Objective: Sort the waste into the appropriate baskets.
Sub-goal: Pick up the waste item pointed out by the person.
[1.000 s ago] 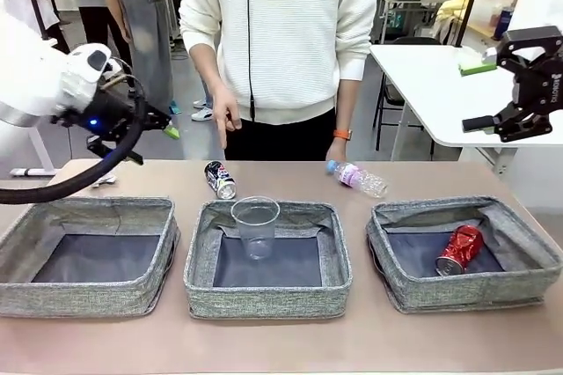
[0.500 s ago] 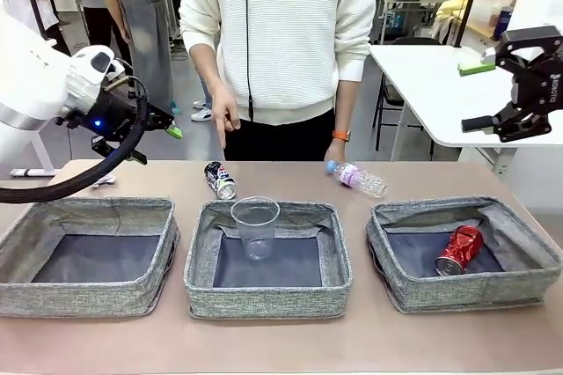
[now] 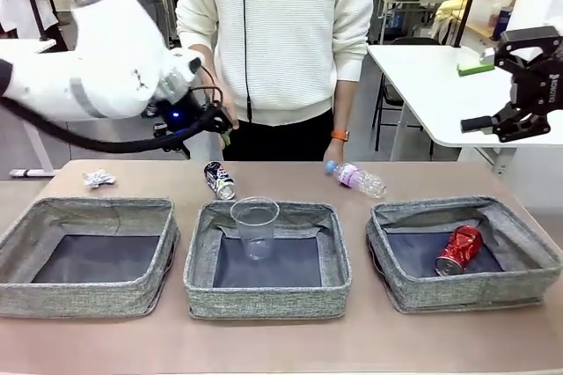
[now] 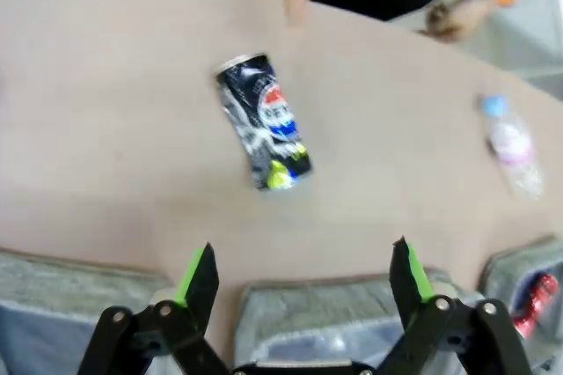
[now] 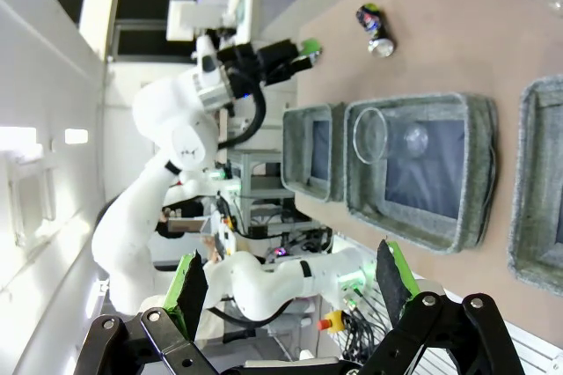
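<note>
Take the middle basket (image 3: 266,303) as your marker on the desk (image 3: 281,344). It is one of three grey baskets in a row, with the left basket (image 3: 84,300) and the right basket (image 3: 466,297) on either side of it. The middle one holds an upright clear cup (image 3: 256,225), and a crushed red can (image 3: 460,248) lies in the right one.

Your left tool (image 3: 222,131) hangs above the desk just behind the middle basket's far left corner, its fingers spread wide and empty. The right tool (image 3: 479,93) is also wide and empty. It is raised high and well off to the right of the middle basket, behind the right basket.

The clear bottle (image 3: 359,178) lies on its side behind the middle basket's far right corner.

The crushed dark can (image 3: 220,180) lies on the desk just behind the far left corner, almost straight under the left tool, so that arm is clearly the nearer one. In the left wrist view the can (image 4: 264,121) lies ahead of the tool (image 4: 302,256) and a little left of centre. Its long axis runs away from you with a slight slant, while the two fingers stand to either side of that line. I judge a small roll of the wrist would bring the jaws square across its narrow width.

The crumpled paper (image 3: 98,179) sits farther left of the middle basket, behind the left one.
</note>
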